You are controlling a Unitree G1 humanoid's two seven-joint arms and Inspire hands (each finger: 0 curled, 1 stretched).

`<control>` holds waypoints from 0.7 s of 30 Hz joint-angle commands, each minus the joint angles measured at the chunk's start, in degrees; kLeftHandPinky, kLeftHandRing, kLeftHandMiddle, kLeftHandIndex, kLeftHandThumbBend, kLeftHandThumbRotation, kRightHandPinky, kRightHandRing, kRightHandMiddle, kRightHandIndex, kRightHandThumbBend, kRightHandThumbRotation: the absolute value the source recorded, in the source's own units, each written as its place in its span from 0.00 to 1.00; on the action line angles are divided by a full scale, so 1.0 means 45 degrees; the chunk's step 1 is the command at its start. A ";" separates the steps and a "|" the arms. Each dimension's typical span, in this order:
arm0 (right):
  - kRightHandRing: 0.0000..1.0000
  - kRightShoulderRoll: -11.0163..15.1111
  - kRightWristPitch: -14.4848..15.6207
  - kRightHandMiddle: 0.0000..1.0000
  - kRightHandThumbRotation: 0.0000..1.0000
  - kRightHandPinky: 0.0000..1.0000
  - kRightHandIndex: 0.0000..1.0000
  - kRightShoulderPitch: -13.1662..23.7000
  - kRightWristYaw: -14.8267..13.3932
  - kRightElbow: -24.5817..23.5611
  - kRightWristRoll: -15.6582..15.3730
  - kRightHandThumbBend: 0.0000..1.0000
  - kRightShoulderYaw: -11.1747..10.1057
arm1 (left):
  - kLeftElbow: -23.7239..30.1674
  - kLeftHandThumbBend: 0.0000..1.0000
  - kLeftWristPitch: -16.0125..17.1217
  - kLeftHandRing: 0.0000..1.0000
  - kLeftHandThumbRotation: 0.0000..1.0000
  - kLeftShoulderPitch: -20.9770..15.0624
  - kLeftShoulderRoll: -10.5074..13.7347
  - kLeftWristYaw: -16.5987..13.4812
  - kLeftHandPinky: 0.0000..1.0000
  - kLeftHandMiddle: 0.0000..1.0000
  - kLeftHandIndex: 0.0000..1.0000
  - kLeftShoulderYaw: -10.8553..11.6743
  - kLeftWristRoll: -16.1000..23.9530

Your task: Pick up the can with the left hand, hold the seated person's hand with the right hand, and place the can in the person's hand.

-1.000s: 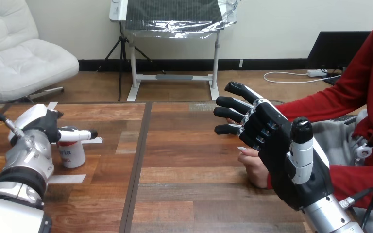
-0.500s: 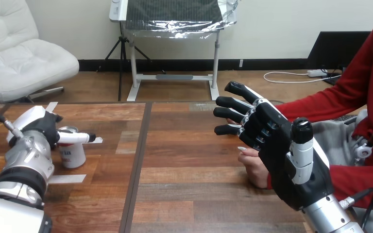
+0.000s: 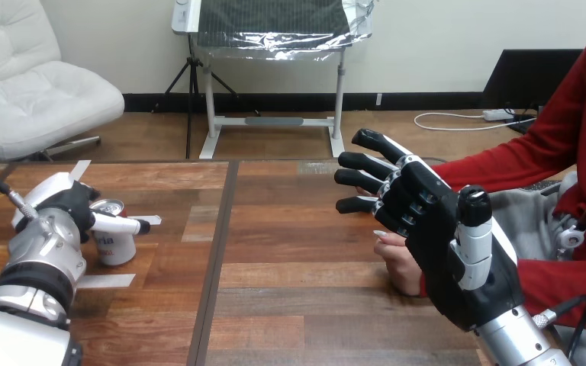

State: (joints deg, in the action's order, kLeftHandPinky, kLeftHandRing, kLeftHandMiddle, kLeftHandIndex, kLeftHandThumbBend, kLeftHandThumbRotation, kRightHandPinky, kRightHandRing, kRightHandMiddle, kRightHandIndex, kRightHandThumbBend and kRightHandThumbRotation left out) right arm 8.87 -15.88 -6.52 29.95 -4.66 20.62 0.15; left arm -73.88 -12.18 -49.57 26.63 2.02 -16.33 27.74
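Head view: the can point(image 3: 111, 242) sits on the left part of the tabletop point(image 3: 297, 259). The left robot hand point(image 3: 65, 204) is pressed against the can, its thumb point(image 3: 119, 223) laid across the can's front. It seems to be closing round the can, though the fingers behind are hidden. The right robot hand point(image 3: 427, 221) is raised and released, fingers straight and spread, over the person's hand point(image 3: 398, 263) at the right. Whether they touch cannot be told.

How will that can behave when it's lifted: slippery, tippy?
The can is a smooth, narrow cylinder, so it may slip in a loose grip. It stands tall on a small base beside the left hand, so a nudge could probably tip it. On its side it would likely roll.
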 commanded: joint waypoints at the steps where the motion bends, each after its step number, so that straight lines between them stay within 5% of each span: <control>1: 0.82 -0.0145 -0.0371 0.83 1.00 0.70 0.88 0.0464 0.0003 -0.0762 0.0233 0.96 -0.0116 | 0.0148 0.81 0.0048 0.75 0.35 -0.0882 0.0097 0.0037 0.58 0.82 0.86 -0.0272 0.0273; 21: 0.83 -0.0176 -0.0327 0.84 1.00 0.71 0.88 0.0456 0.0058 -0.0746 0.0407 0.95 -0.0108 | 0.0181 0.82 0.0041 0.76 0.31 -0.0957 0.0124 0.0174 0.58 0.83 0.84 -0.0427 0.0270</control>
State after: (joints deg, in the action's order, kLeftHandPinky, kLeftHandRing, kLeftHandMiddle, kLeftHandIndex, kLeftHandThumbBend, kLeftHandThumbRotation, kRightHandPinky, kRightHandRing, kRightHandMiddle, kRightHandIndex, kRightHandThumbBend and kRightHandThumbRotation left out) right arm 8.84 -16.19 -6.54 30.23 -4.66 21.31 0.15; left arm -73.88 -12.24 -49.58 26.64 2.85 -17.36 27.94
